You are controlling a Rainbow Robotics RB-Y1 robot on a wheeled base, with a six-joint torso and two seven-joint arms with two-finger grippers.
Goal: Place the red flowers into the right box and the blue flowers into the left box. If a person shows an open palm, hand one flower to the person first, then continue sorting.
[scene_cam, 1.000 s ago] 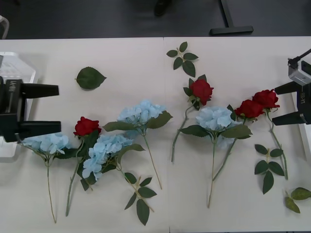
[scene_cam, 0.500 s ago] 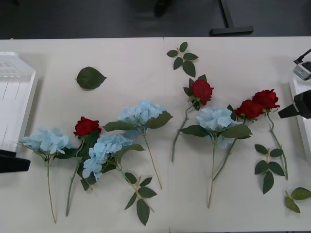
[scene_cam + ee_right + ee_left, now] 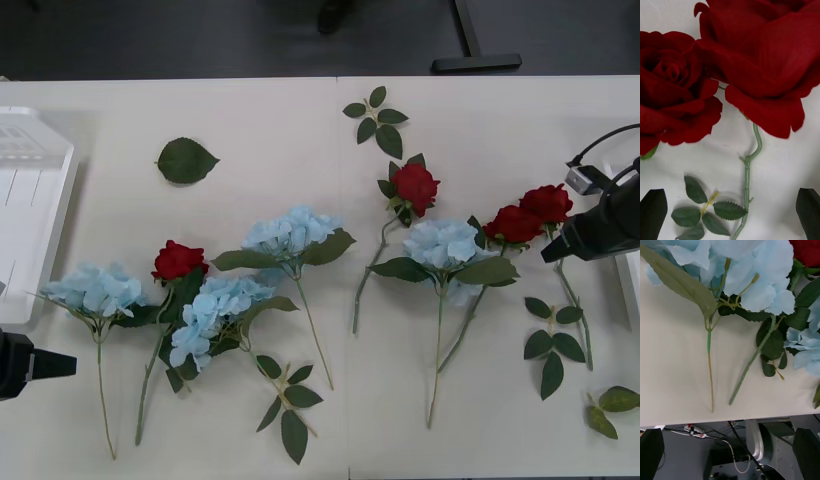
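Right gripper [image 3: 730, 213] open and empty over two red roses [image 3: 530, 215] near the table's [image 3: 260, 110] right edge. Left gripper [image 3: 730, 453] open, empty, past the front edge by blue flowers [image 3: 95, 290]. White tray [image 3: 25, 220] at left edge.

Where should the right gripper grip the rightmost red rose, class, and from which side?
Judging by its pose, on the bare green stem just below the rose head, coming straight down. The right gripper hangs open above it, fingers either side, stem flat on the table.

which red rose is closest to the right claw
The rightmost rose, lying just beside the right claw. Its neighbour lies slightly farther; the other two roses are well left.
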